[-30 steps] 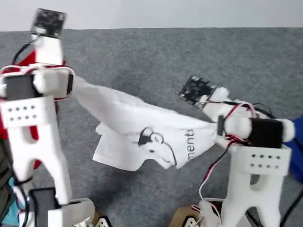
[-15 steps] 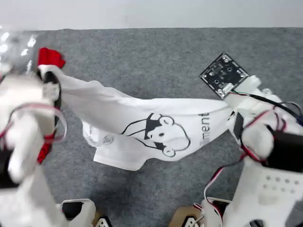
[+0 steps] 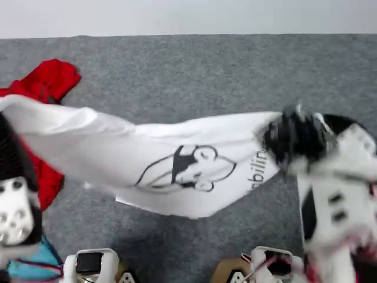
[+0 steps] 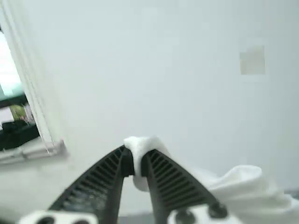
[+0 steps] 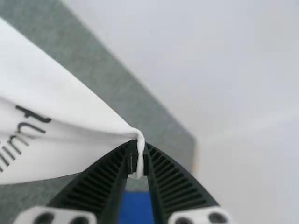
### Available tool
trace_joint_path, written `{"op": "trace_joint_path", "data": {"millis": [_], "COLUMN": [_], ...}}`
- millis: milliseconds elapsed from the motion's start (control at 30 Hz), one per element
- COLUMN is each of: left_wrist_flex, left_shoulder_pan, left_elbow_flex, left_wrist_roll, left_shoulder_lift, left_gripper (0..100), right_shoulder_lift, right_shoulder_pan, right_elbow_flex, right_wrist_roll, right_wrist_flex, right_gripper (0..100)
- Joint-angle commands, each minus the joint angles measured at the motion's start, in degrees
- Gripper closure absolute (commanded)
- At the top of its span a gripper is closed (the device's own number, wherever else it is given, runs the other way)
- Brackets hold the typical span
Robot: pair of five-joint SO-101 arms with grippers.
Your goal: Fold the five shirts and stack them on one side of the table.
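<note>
A white shirt (image 3: 177,168) with a black bear print hangs stretched above the grey table (image 3: 194,71) between the two arms. My left gripper (image 4: 135,163) is shut on a bunched white corner of the shirt (image 4: 140,149), lifted toward a pale wall. My right gripper (image 5: 138,161) is shut on the other edge of the white shirt (image 5: 56,126), with black lettering on the cloth. In the high view the right arm (image 3: 336,183) holds the shirt's right end. A red shirt (image 3: 44,88) lies crumpled at the table's left, partly hidden behind the white one.
A teal cloth (image 3: 29,268) lies at the lower left corner by the arm bases (image 3: 94,265). A blue thing (image 5: 135,207) shows below my right gripper. The far half of the grey table is bare except for the red shirt at its left.
Both arms have risen and pulled apart, so the white shirt is lifted off the table and spread wider. The left arm has swung out to the left edge, uncovering the red shirt.
</note>
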Motion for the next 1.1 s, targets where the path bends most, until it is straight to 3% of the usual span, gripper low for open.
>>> {"op": "trace_joint_path", "data": {"millis": [0,400,600,833,1067], "left_wrist_flex": [-2.9,-1.67,-4.04,-25.93,-48.09], "left_shoulder_pan": [-0.26,-0.26,-0.26,-0.26,0.0], "left_elbow_flex": [-0.84,0.22,16.04,34.68,34.59], "left_wrist_roll": [0.09,0.0,0.09,0.09,0.18], "left_shoulder_lift": [-1.76,-1.76,1.05,11.6,23.21], "left_gripper": [100,100,100,100,100], "right_shoulder_lift": [-3.82,-7.96,-1.19,5.93,10.42], "right_shoulder_pan": [0.66,0.75,0.57,0.48,0.48], "right_elbow_flex": [-2.37,-0.35,15.38,33.67,35.6], "right_wrist_roll": [-0.26,-0.18,-0.53,-0.62,-4.57], "right_wrist_flex": [-0.75,-0.84,-4.97,-33.63,-51.91], "right_gripper": [98.7,98.7,98.7,98.7,98.7]}}
